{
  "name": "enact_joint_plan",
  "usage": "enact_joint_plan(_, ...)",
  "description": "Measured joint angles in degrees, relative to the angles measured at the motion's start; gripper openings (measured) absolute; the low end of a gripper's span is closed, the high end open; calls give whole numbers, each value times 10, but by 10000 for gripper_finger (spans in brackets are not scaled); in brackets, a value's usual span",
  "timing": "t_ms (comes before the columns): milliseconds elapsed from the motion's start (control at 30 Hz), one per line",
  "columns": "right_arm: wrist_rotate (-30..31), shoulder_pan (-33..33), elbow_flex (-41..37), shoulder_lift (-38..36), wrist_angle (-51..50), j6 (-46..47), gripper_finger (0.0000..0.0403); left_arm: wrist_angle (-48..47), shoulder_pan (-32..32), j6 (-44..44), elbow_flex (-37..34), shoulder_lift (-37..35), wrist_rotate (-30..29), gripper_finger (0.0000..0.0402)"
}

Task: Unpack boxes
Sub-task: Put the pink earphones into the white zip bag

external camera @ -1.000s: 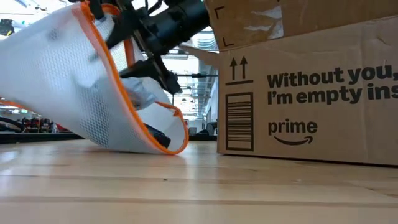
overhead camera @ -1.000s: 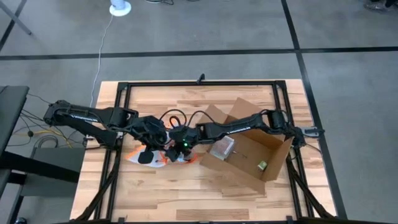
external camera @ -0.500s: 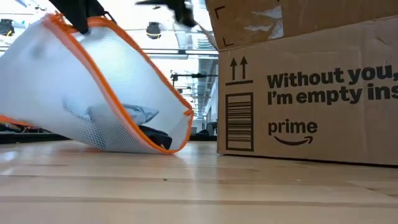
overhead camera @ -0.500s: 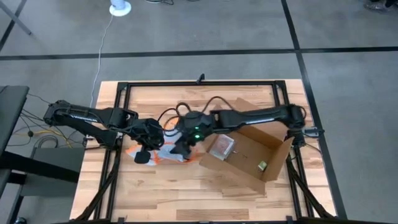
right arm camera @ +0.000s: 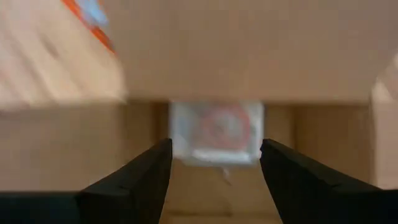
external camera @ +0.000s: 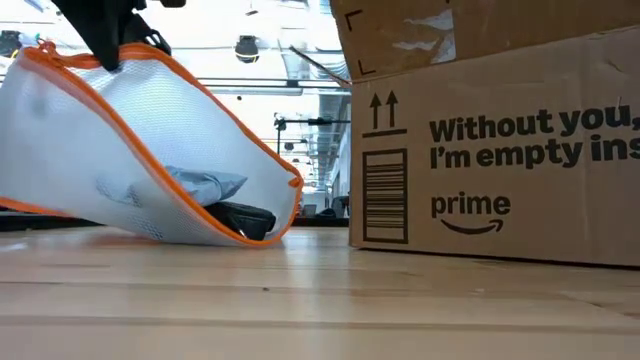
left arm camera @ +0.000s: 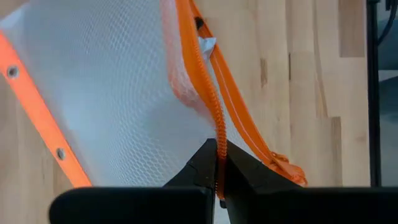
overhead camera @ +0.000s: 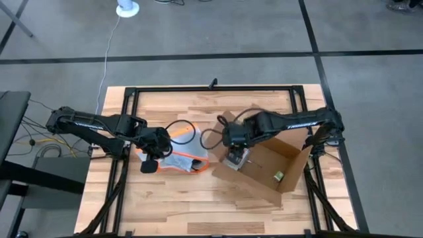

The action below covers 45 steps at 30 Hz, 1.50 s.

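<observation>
The brown cardboard box (overhead camera: 268, 158) lies open on the table's right half; its printed side with barcode (external camera: 490, 150) faces the low view. Inside it lie a clear packet with red print (right arm camera: 217, 132) and a small item (overhead camera: 278, 176). My right gripper (right arm camera: 214, 180) hovers open over the box's left part (overhead camera: 231, 144), with the packet ahead of its fingers. Left of the box lies a clear mesh pouch with orange edging (external camera: 150, 150), holding a grey thing (external camera: 205, 185) and a black thing (external camera: 248, 218). My left gripper (left arm camera: 217, 171) is shut on the pouch's edge (overhead camera: 155, 149). My left gripper pinches the pouch's orange zipper edge (left arm camera: 217, 134) between its two fingertips, which lie across the edge. In the low view it comes at the pouch's raised upper edge (external camera: 105, 55) from above. That edge is held up while the pouch's underside (external camera: 150, 232) rests on the table.
A black metal frame (overhead camera: 211, 88) runs around the wooden tabletop. The box's flaps (overhead camera: 228, 122) stand open toward the far side. Bare wood lies along the near edge (overhead camera: 198, 205) and at the far left (overhead camera: 158, 106).
My right gripper has risen out of the pouch and gone toward the table's right edge, ending over the box. The grey thing has stayed behind in the pouch. The pouch, still held by my left gripper, has sagged lower and flatter onto the table.
</observation>
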Motion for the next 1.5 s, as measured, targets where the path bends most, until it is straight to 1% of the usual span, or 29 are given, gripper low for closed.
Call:
enact_joint_plan(167, 8, 4, -116, 2, 22, -3, 226, -11, 0, -55, 0, 0, -8, 0)
enact_joint_plan(267, 8, -4, -181, 2, 50, 48, 226, -11, 0, -98, 0, 0, -8, 0)
enact_joint_plan(333, -7, -6, -215, 2, 69, 81, 226, -11, 0, -123, 0, 0, -9, 0)
enact_joint_plan(467, -60, -6, -267, 1, 172, 120, 225, -10, 0, -164, 0, 0, -19, 0)
enact_joint_plan(533, -69, -6, -284, 1, 197, 136, 225, -9, 0, -177, 0, 0, -24, 0)
enact_joint_plan(600, -69, -9, -295, 1, 195, 140, 225, -8, 0, -186, 0, 0, -25, 0)
enact_joint_plan(767, -53, -26, -319, -10, 228, 94, 225, -6, 1, -193, 0, 0, -33, 0)
enact_joint_plan(900, -53, -35, -320, -8, 252, 39, 225, -6, 5, -197, 0, 0, -34, 0)
enact_joint_plan(1067, -53, -46, -321, -7, 258, 7, 225, -7, 6, -202, 0, 0, -34, 0)
enact_joint_plan(1133, -55, -50, -335, -7, 288, 1, 225, -7, 6, -204, 0, 0, -34, 0)
enact_joint_plan(1167, -65, -53, -349, -7, 311, 0, 225, -7, 6, -204, 0, 0, -34, 0)
enact_joint_plan(1233, -107, -58, -381, -6, 361, 2, 225, -7, 6, -203, 0, 0, -34, 0)
enact_joint_plan(1300, -130, -62, -415, -10, 420, 7, 225, -8, 6, -204, 0, 0, -31, 0)
enact_joint_plan(1400, -137, -64, -446, -11, 470, 4, 225, -8, 6, -204, 0, 0, -28, 0)
enact_joint_plan(1500, -136, -57, -448, -11, 475, 4, 225, -8, 6, -203, 0, 0, -28, 0)
